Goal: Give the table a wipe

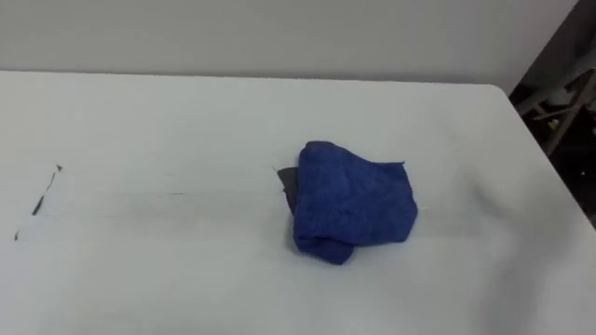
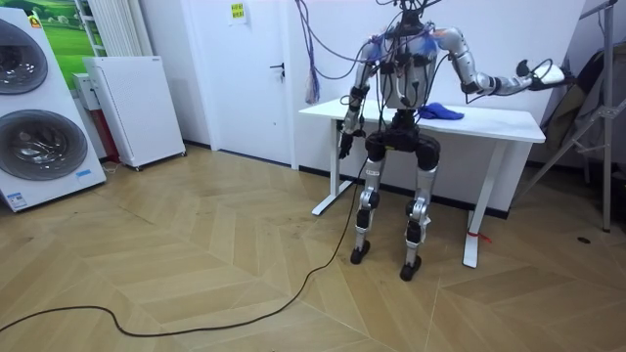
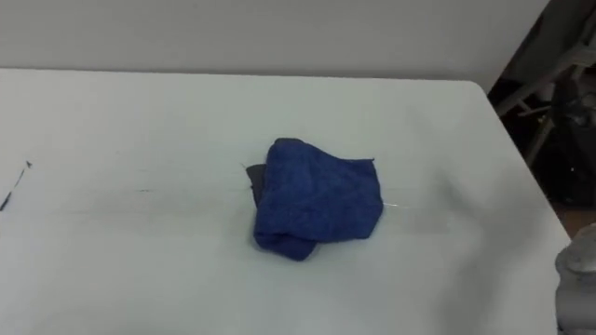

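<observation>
cloth [image 1: 352, 203]: blue, crumpled, your table [image 1: 168, 270] right of centre, dark mark beside it | right hand [image 2: 544, 73]: raised out sideways, grip unreadable | left hand [image 2: 344, 145]: hanging low, grip unreadable

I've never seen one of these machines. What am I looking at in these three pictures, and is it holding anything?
It is a two-legged humanoid robot with two arms, each ending in a hand. Two pictures come from a stereo camera in its head, looking down at the work; the third comes from a camera standing off in the room.

In the room view the robot stands at the near edge of a white table, facing it with its back to that camera. Its right hand is raised out to the side, beyond the table's end; its left hand hangs low beside the table. Neither seems to hold anything, though they are too small there to read the fingers.

From the head, you see a crumpled blue cloth lying on the tabletop, with something dark peeking from under its left edge, and a dark mark far to the left.
</observation>
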